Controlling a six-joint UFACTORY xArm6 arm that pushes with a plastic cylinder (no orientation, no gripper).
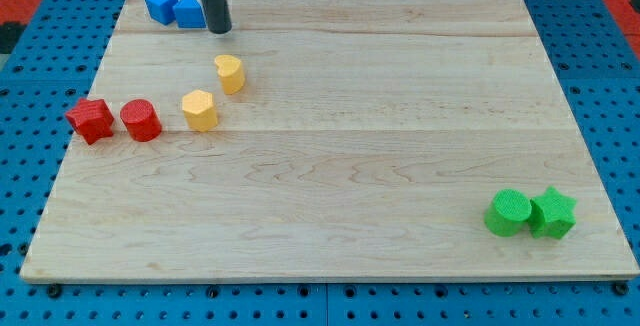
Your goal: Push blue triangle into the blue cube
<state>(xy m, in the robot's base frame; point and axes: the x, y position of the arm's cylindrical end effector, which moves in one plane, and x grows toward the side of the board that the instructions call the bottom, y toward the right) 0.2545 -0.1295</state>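
My tip [220, 30] has no fingers to open or close — it is just a rod end on the wooden board [330, 166], right beside the blue triangle [190, 11]. The triangle touches the blue cube [160, 4] at the view's top left — the cube on its left.
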